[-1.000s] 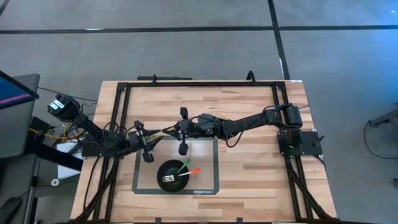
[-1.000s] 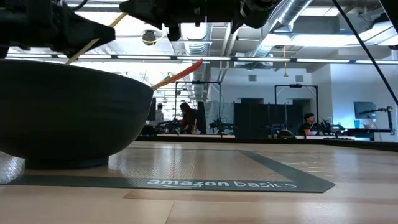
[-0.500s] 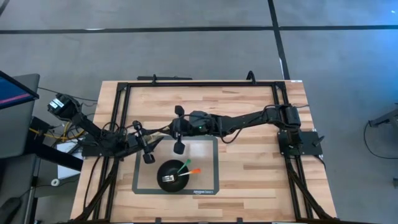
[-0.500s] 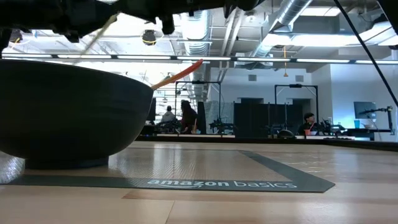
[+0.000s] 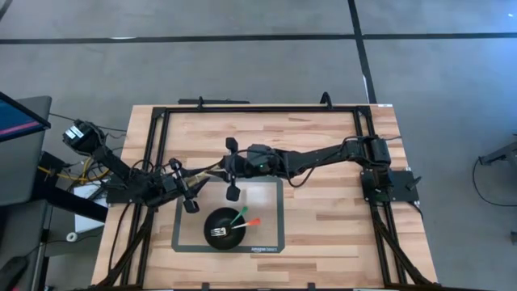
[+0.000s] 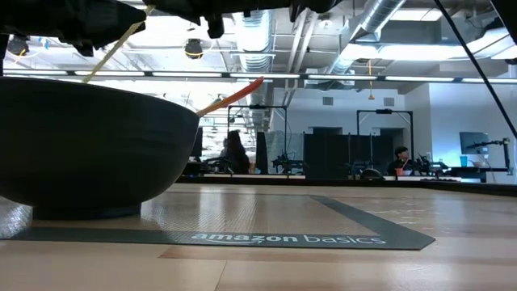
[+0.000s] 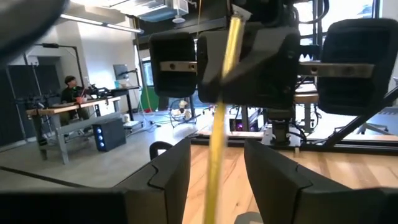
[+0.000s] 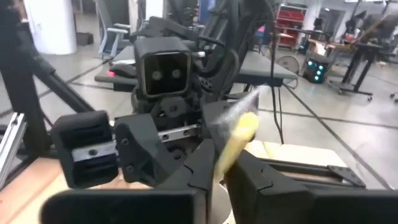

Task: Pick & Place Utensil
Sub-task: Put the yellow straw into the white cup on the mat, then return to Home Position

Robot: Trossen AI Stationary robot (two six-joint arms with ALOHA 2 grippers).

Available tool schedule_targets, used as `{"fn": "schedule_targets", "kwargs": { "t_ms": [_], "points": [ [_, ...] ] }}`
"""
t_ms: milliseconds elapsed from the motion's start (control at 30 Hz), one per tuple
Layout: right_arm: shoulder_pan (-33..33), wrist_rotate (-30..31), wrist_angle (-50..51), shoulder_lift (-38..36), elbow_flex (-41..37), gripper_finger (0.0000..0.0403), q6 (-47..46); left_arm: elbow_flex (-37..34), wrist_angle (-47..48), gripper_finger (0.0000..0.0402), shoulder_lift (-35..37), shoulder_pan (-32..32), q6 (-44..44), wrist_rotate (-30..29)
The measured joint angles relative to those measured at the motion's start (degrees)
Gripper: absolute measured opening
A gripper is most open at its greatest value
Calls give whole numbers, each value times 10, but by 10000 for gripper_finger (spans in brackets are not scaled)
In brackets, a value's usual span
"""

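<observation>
A thin yellow utensil (image 5: 206,172) hangs in the air between my two grippers, above the far left corner of the grey mat (image 5: 266,194). My right gripper (image 5: 218,170) reaches in from the table's right and is shut on it. My left gripper (image 5: 196,179) faces it from the left. Its fingers (image 7: 171,171) are open and stand on either side of the utensil (image 7: 217,130) with a gap. A black bowl (image 5: 222,228) sits on the mat and holds a green utensil (image 5: 240,214) and a white fork (image 5: 216,234) with an orange handle. My right gripper pinches the yellow utensil's shaft (image 8: 235,144) between its two fingers. It comes level from the table's right, with the fingers lying roughly along the utensil. The utensil is lifted clear of the table and slants upward in the low view (image 6: 113,48).
The bowl (image 6: 89,145) stands near the mat's front edge, below and in front of both grippers. The fork's orange handle (image 6: 238,93) sticks out over the bowl's rim. A black frame (image 5: 258,109) runs around the wooden table. People sit at benches in the room beyond.
My right gripper has moved toward the table's left, closing in on my left gripper and the yellow utensil. My left gripper has risen slightly. The utensil has stayed in the air between them.
</observation>
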State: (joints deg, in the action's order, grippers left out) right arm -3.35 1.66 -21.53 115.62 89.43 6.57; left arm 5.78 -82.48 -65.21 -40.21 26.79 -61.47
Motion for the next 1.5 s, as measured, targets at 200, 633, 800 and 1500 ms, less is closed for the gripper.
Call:
{"fn": "schedule_targets", "kwargs": {
  "t_ms": [200,633,800,1500],
  "points": [
    [4,-3,-5,0,0,79,9,0,0,150,0,0,0,0],
    [1,-1,-15,-3,0,160,10,0,0,147,0,1,0,-11],
    [-11,1,30,-53,0,162,11,1,-1,145,11,-20,1,-11],
    [-124,189,579,-413,-21,63,-90,158,17,6,226,-167,312,-207]
  ]
}}
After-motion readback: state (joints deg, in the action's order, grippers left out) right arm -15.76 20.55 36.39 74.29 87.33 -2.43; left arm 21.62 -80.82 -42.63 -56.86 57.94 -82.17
